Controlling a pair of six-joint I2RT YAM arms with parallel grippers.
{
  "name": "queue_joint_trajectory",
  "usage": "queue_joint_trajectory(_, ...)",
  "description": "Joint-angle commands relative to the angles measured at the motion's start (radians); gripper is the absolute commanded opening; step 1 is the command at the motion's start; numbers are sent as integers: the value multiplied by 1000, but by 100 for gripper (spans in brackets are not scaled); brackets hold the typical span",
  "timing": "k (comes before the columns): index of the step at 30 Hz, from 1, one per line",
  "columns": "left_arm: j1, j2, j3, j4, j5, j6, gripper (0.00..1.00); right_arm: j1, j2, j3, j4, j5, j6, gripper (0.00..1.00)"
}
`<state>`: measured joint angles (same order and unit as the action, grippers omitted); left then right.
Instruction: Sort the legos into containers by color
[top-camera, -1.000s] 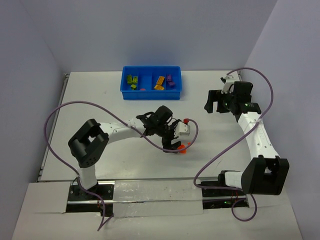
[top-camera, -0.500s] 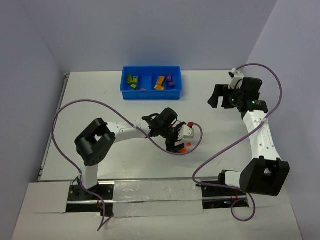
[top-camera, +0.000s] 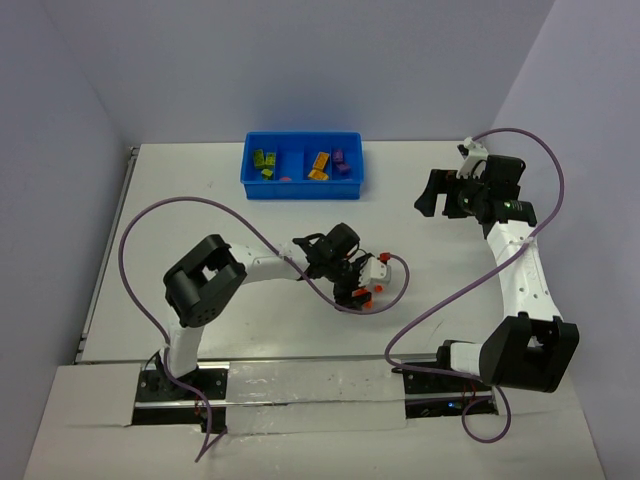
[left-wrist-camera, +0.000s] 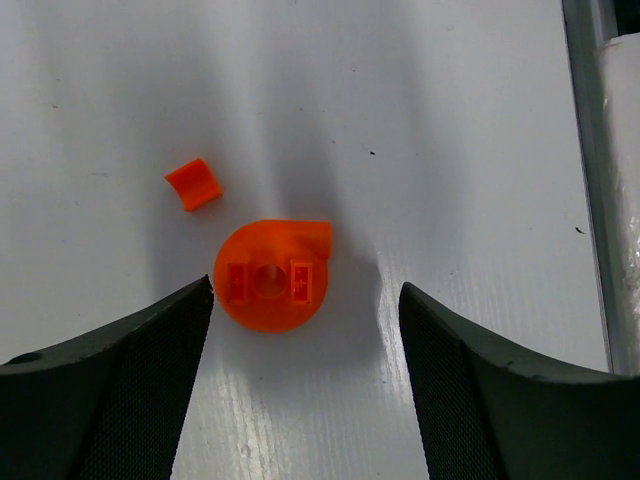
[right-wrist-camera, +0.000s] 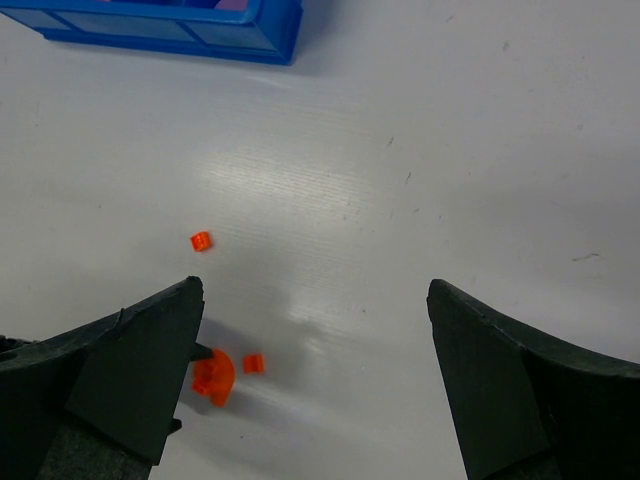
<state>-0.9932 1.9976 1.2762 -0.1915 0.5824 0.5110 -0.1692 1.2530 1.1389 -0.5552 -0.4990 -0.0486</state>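
Note:
A round translucent orange-red lego (left-wrist-camera: 270, 288) lies on the white table between my left gripper's (left-wrist-camera: 305, 292) open fingers, closer to the left finger. A small curved orange-red piece (left-wrist-camera: 193, 184) lies just beyond it. In the top view the left gripper (top-camera: 352, 290) is low over these pieces (top-camera: 366, 297). The right wrist view shows the round piece (right-wrist-camera: 213, 377), the small one (right-wrist-camera: 253, 363) and a third orange-red bit (right-wrist-camera: 201, 241). The blue bin (top-camera: 303, 187) holds olive-green (top-camera: 263, 160), yellow-orange (top-camera: 319, 163) and purple (top-camera: 341, 160) legos. My right gripper (top-camera: 432, 197) is open, empty and raised.
The left arm's purple cable (top-camera: 150, 215) loops over the table's left half and another loop (top-camera: 395, 285) curls beside the orange pieces. The right arm's cable (top-camera: 440, 305) crosses the right side. The bin's corner shows in the right wrist view (right-wrist-camera: 200, 35).
My left gripper has moved right and toward the near edge, coming down around the round orange-red piece. My right gripper moved only a little, then held still.

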Motion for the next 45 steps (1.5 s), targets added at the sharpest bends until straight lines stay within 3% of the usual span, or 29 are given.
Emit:
queue_joint_trajectory(1, -5, 11, 28, 65, -4, 17, 81, -9, -3, 29, 5, -17, 6, 100)
queue_joint_trajectory(26, -19, 38, 11, 92, -30, 47, 61, -10, 6, 25, 6, -16, 1, 100)
queue_joint_trajectory(38, -22, -3, 19, 87, -41, 12, 41, -10, 16, 28, 8, -23, 3, 100)
queue_joint_trajectory(45, 28, -127, 32, 9, 11, -95, 28, -10, 26, 44, 6, -32, 10, 100)
